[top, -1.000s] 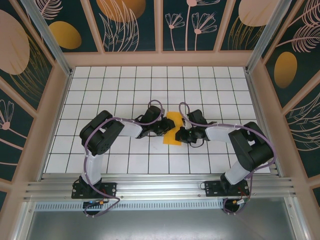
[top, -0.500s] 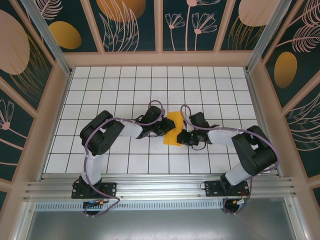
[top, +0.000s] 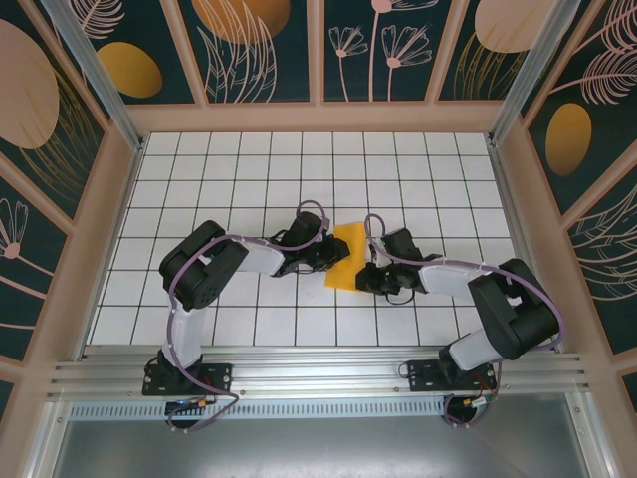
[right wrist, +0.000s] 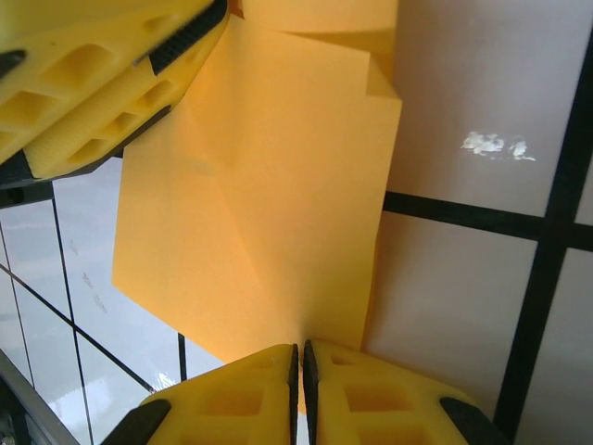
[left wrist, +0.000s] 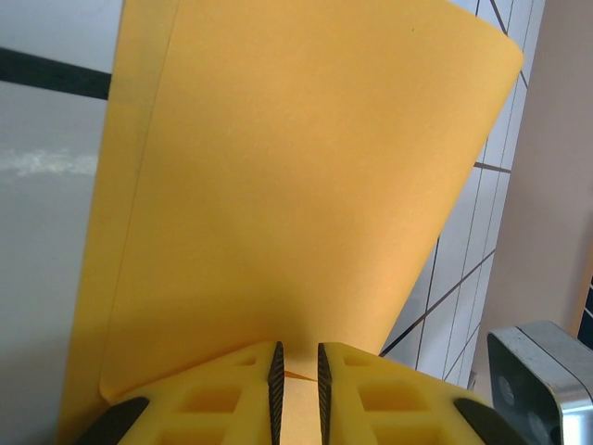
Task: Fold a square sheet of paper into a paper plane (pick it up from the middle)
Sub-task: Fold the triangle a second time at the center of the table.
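Right gripper (right wrist: pixel 299 363) is pinching the near corner of the sheet of paper (right wrist: pixel 269 185), its yellow fingers almost together on the edge. Compared with a second ago, its forearm is lying lower and further right, and the gripper is sitting slightly nearer the arm bases. Left gripper (left wrist: pixel 296 366) is resting on the sheet's left side, pads slightly apart, in much the same spot as before. Orange-yellow and folded over on itself, the sheet is resting between the two grippers near the middle of the white grid table (top: pixel 299 169), one layer curling upward. Open tiles are stretching beyond it toward the far wall (top: pixel 269 60) and out to both sides.
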